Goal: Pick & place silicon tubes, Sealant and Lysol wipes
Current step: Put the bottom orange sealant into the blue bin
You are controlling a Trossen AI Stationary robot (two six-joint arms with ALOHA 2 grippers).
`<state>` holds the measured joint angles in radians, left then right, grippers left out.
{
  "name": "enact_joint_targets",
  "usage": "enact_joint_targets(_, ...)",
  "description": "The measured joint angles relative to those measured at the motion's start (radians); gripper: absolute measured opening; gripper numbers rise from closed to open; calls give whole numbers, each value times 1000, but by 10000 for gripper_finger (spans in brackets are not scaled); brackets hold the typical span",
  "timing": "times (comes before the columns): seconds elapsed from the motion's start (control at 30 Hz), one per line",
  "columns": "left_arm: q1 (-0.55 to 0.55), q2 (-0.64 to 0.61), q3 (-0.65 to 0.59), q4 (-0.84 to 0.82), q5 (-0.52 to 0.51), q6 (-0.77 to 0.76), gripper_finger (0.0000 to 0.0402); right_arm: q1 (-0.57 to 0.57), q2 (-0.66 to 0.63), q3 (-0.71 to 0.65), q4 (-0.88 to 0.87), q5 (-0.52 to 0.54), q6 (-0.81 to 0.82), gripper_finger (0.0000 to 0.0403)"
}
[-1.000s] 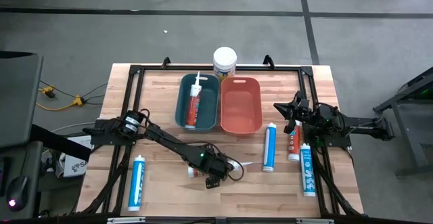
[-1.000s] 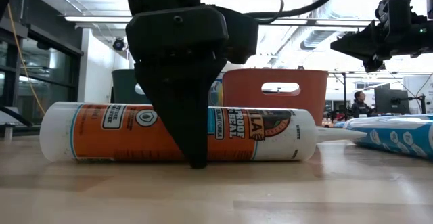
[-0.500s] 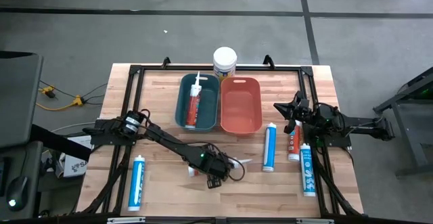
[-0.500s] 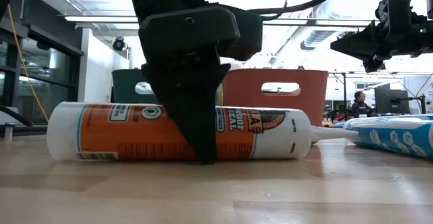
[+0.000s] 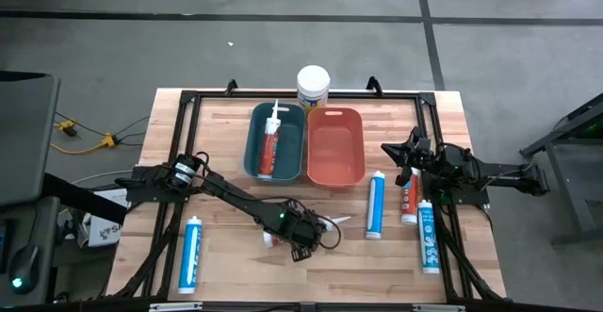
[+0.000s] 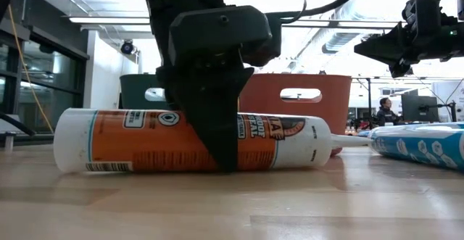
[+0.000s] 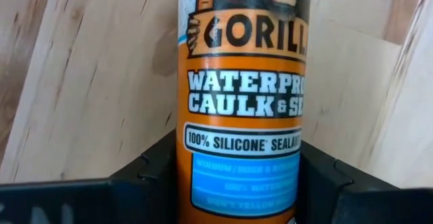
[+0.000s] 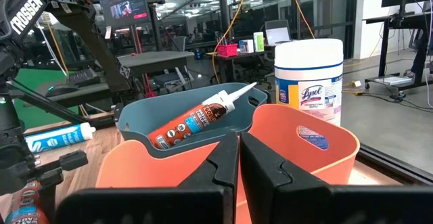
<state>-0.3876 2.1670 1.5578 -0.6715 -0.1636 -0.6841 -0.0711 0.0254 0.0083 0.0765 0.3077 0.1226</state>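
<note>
my left gripper point(image 5: 298, 240) sits near the front middle of the table point(image 5: 226, 265), its fingers on either side of the sealant tube point(image 6: 188, 140) lying flat on the wood. behind it the two bins stand side by side: the teal bin point(image 5: 255, 156) on the left with a tube point(image 5: 270, 140) lying in it, the orange bin point(image 5: 335, 146) on the right. the lysol wipes point(image 5: 313, 87) stand upright behind the bins, between them. my right gripper point(image 5: 403, 154) hangs at the right edge, above three tubes point(image 5: 376, 205) lying side by side. one more tube point(image 5: 191, 254) lies at front left.
</note>
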Motion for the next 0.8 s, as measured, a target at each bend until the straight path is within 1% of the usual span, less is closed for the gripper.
enact_joint_targets(0.23, -36, 0, -2, 23, -45, -26, 188, 0, 0, 0, 0, 0, 0, 12)
enact_joint_targets(0.37, -65, -21, -2, 35, -66, -38, 188, 0, 0, 0, 0, 0, 0, 12)
enact_joint_targets(0.53, -105, -27, -5, 79, -93, -55, 188, 0, 0, 0, 0, 0, 0, 12)
enact_joint_targets(0.7, -152, -36, -6, 96, -177, -94, 186, 0, 0, 0, 0, 0, 0, 12)
enact_joint_targets(0.8, -173, -51, -6, 93, -270, -113, 186, 0, 0, 0, 0, 0, 0, 12)
